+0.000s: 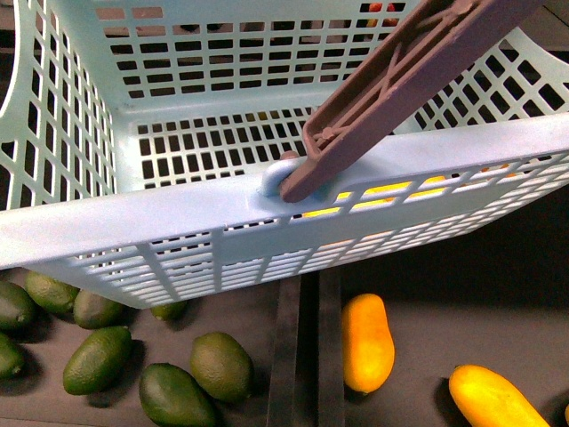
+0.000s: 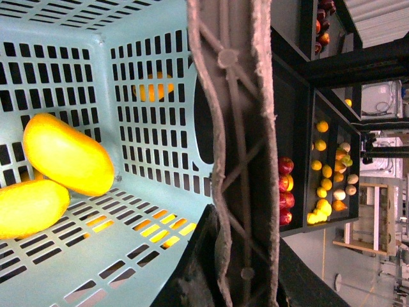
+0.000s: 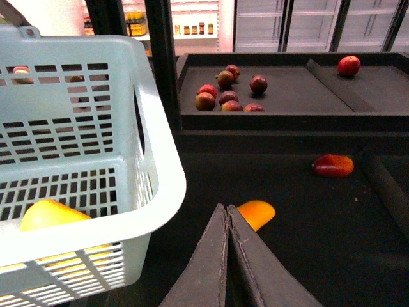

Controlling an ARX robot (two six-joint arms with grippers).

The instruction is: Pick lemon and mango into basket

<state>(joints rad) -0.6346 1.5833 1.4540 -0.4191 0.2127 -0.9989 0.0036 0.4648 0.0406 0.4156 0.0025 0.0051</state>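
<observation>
The teal basket (image 1: 178, 213) hangs lifted and tilted, filling the front view, its mauve handle (image 1: 400, 80) swung up. My left gripper (image 2: 239, 268) is shut on that handle (image 2: 233, 128). Two yellow-orange fruits (image 2: 67, 163) (image 2: 29, 208) lie inside the basket (image 2: 160, 211); I cannot tell which is the lemon or the mango. Two mangoes (image 1: 367, 342) (image 1: 498, 396) rest on the dark shelf below. My right gripper (image 3: 227, 211) is shut and empty beside the basket (image 3: 160, 160), an orange fruit (image 3: 255, 213) just beyond its tip.
Several dark green oval fruits (image 1: 98, 356) lie on the shelf under the basket's left side, past a black divider (image 1: 307, 356). A red elongated fruit (image 3: 333, 165) and a tray of dark red fruits (image 3: 227, 93) lie farther back.
</observation>
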